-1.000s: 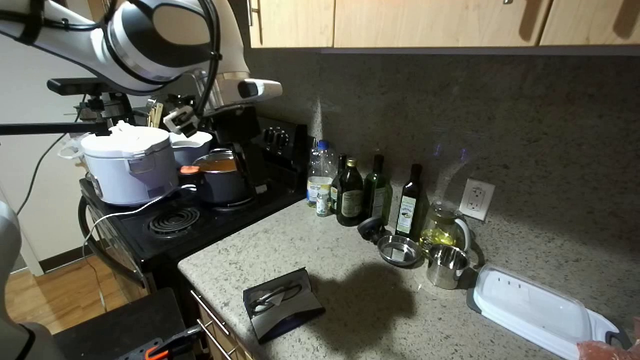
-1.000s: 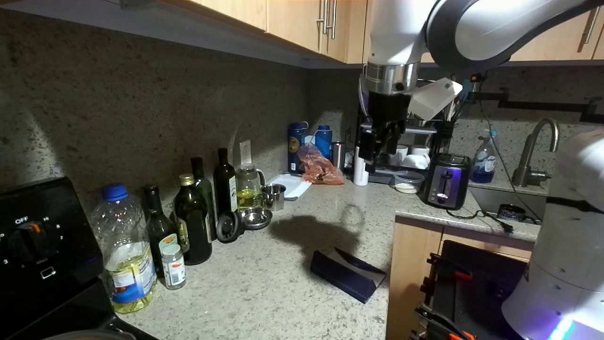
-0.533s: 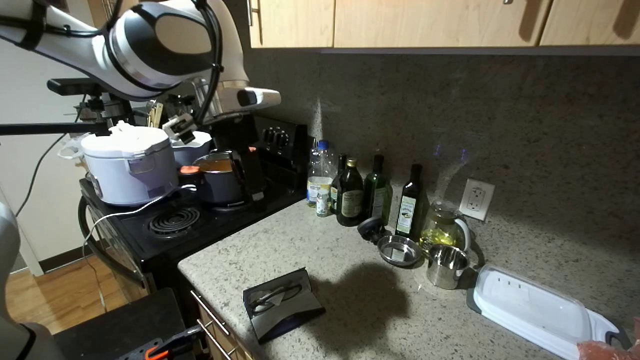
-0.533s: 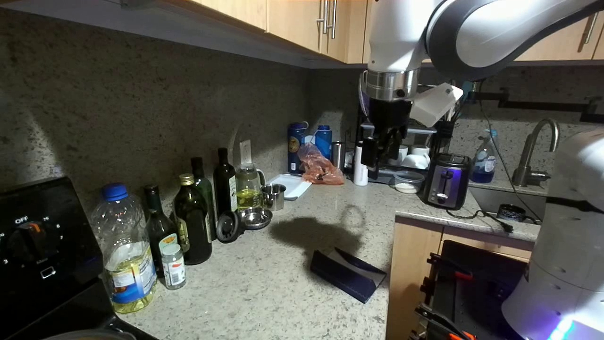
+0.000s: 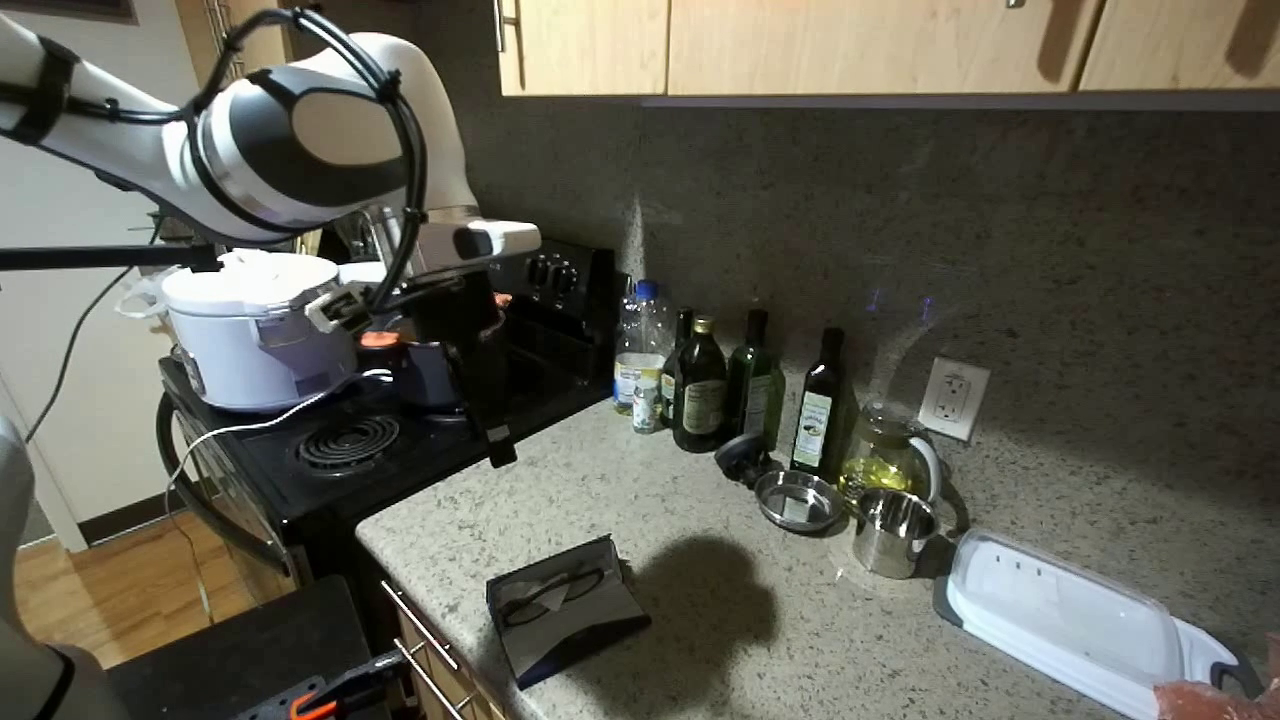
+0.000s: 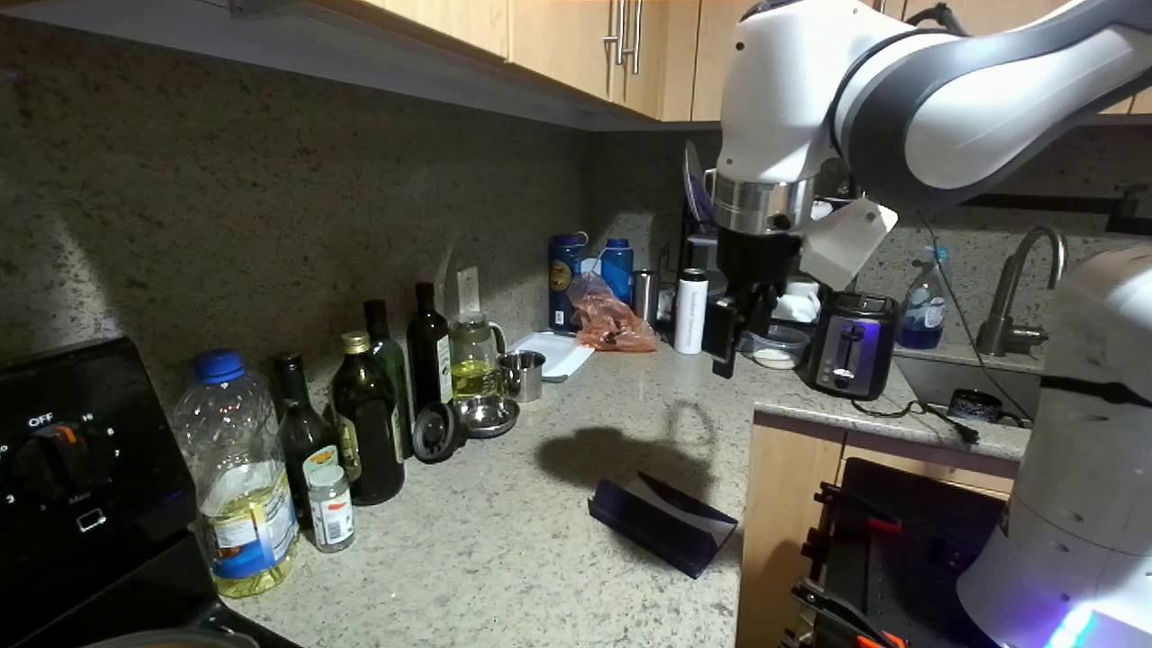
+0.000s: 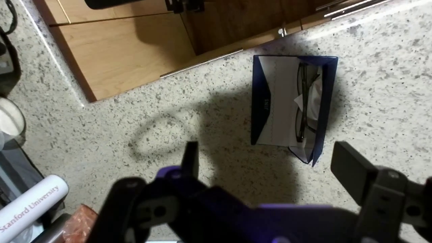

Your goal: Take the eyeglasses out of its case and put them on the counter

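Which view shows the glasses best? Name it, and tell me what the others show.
The wrist view: looking down into the open case, it shows the glasses largest and sharpest. In an exterior view the glasses appear small and dim; in an exterior view the case hides them.

free air above case point(image 7: 282, 101), room beside; bottles point(image 5: 702, 395) along backsplash point(image 5: 820, 220)

Black-framed eyeglasses point(image 7: 304, 98) hidden by the navy folding case point(image 6: 652, 529) in an exterior view, black two-finger gripper point(image 7: 268, 162) blurred in the wrist view, white cylindrical bottle point(image 7: 33, 204) cut by its left edge.
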Motion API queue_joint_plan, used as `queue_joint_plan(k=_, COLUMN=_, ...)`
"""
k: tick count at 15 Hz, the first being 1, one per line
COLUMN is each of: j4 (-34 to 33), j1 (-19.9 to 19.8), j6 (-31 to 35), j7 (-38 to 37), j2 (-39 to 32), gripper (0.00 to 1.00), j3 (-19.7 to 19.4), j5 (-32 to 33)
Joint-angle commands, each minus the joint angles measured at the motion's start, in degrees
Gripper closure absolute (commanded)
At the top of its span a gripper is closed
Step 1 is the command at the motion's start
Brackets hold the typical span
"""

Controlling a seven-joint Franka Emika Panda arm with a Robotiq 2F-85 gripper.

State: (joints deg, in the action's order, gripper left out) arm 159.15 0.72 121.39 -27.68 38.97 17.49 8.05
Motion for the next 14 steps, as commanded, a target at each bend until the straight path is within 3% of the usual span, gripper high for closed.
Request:
queue_joint_plan(k=1, j4=0.5, j1=0.7, j6=3.1, j7=-2.6, j2=-0.6, gripper=0.00, j3=1.1, j5=0.1)
queue_joint_plan(k=3, j4=0.4, j1=1.3, j6=3.0, j7=-4.4, j2=-0.7, gripper=0.00, j3=2.6, j5=-0.1)
queue_joint_plan(k=4, j4=0.4, j1=0.9, j6=2.1, j7=-1.7, j2=-0.4, gripper=0.00, j3=0.7, j5=0.2)
queue_joint_plan(k=10, j4=0.1, j1=1.4, j6=2.7, j7=-3.7, j2=-1.4, gripper=0.00, j3=2.2, j5=0.0)
queue_joint_plan(k=14, j4=-0.2, j1=1.1, j6=6.2, j7=-1.2, j2=-4.4, gripper=0.00, j3=-0.4, j5=-0.8)
